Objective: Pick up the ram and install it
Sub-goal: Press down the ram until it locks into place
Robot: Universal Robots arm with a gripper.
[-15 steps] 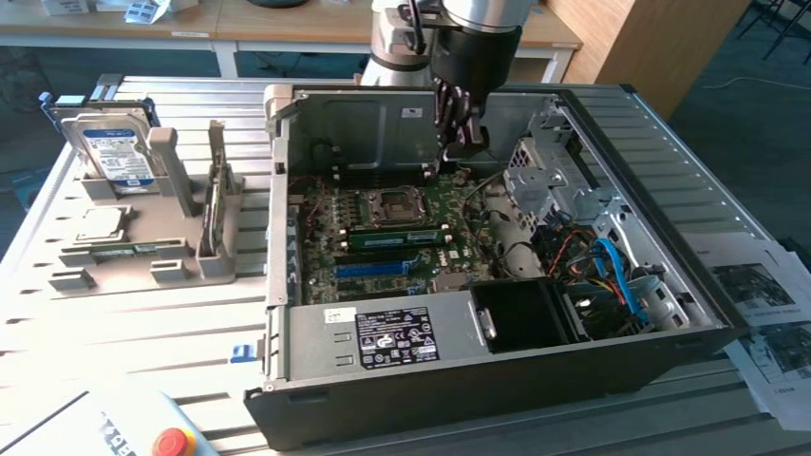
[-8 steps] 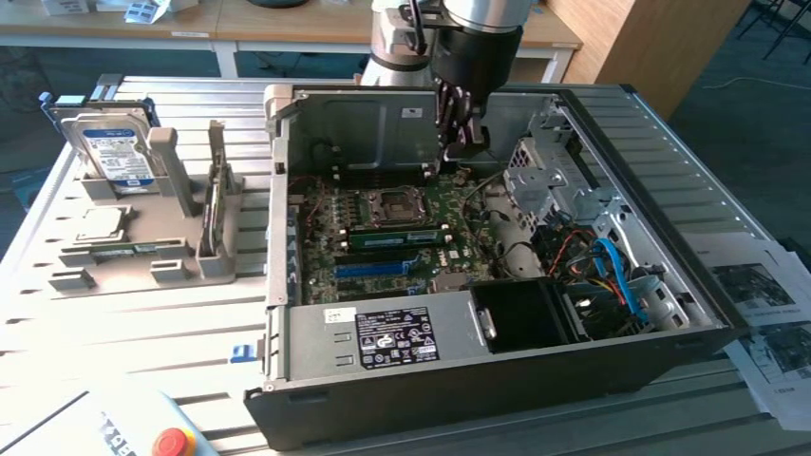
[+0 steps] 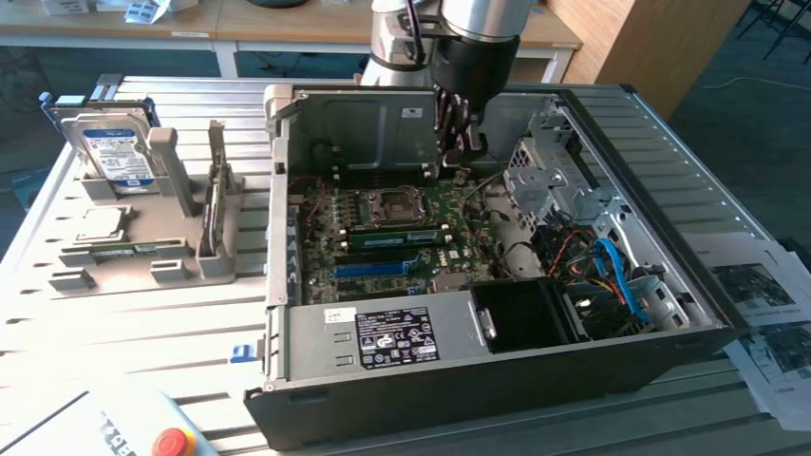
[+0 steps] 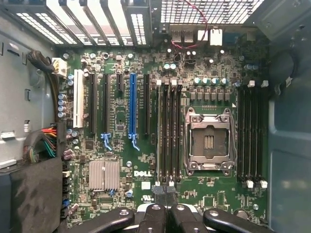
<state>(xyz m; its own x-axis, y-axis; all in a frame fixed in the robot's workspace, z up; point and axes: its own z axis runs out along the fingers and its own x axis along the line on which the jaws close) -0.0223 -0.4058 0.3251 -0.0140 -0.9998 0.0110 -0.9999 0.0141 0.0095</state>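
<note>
Slatted metal table [image 3: 152, 313] is seen beneath an open computer case [image 3: 507, 380], with the motherboard [image 4: 146, 160] laid bare inside. The gripper [image 3: 457, 150] is hung above the board, over the RAM slots beside the CPU socket [image 3: 390, 207], at the end away from the case's rear ports. Its jaws are pressed together, and nothing is pinched. The ram [image 3: 393, 237] is found standing edge-up in a slot just beside the CPU socket, apart from the gripper.
</note>
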